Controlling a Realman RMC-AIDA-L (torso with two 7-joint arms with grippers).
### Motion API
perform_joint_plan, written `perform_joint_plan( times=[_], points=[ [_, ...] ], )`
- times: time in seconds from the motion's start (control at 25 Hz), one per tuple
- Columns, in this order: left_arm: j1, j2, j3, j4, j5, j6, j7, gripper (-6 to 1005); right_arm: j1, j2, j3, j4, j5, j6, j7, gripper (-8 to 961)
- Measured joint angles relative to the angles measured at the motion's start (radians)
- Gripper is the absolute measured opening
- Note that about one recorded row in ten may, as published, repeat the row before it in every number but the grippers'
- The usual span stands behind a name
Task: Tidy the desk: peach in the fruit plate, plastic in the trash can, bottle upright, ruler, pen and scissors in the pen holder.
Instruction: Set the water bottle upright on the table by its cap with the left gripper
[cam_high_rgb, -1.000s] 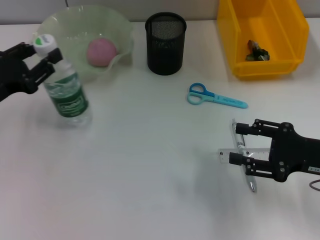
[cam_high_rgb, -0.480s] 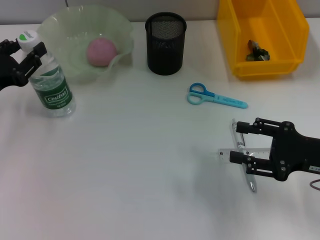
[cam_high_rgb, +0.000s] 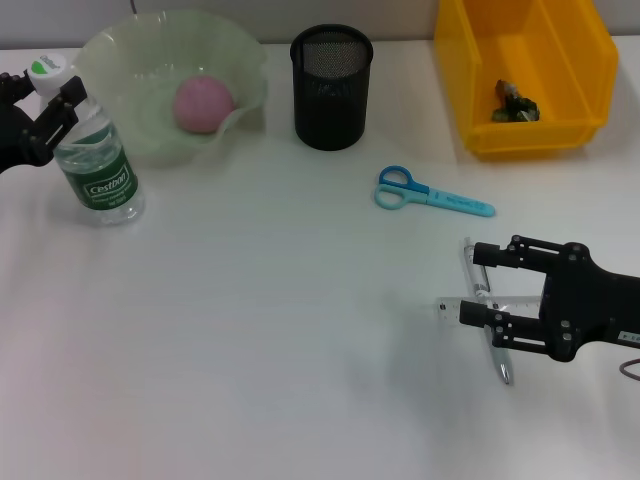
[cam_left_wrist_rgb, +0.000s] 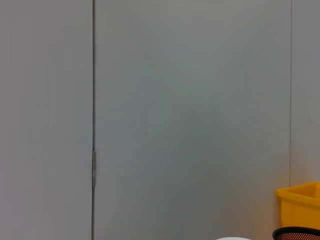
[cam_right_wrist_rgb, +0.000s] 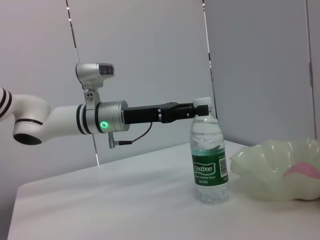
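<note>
Over the last second we have moved the bottle (cam_high_rgb: 95, 170) to the left. It now stands on its base on the desk (cam_high_rgb: 280, 330) at about nine o'clock, just beside the fruit plate (cam_high_rgb: 240, 60). Our left gripper (cam_high_rgb: 45, 100) is still clamped on the neck under the white cap, as the right wrist view confirms, so we judge the bottle step all but done, with only the release left.

Other parts look settled: the peach (cam_high_rgb: 203, 103) lies in the fruit plate at about eleven o'clock, and the plastic (cam_high_rgb: 514, 104) sits inside the trash can (cam_high_rgb: 480, 135) at one o'clock.

Our right gripper (cam_high_rgb: 478, 300) hovers low at about four o'clock, fingers apart, straddling the pen (cam_high_rgb: 488, 330) and the ruler (cam_high_rgb: 480, 303), which lie crossed on the desk. It has not shifted in this second. The scissors (cam_high_rgb: 430, 194) lie flat near three o'clock, well apart from the pen holder (cam_high_rgb: 331, 88) at twelve o'clock, which looks empty from here. So three items, we judge, still need to go into the holder.
</note>
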Motion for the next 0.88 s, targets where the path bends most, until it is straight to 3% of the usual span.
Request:
perform_joint_plan(
  times=[0.88],
  points=[
    [-0.003,-0.001,0.003,0.0,0.0,-0.011,0.001,432,0.009,-0.002,0.002,0.0,0.0,0.003,0.007,700]
  ],
)
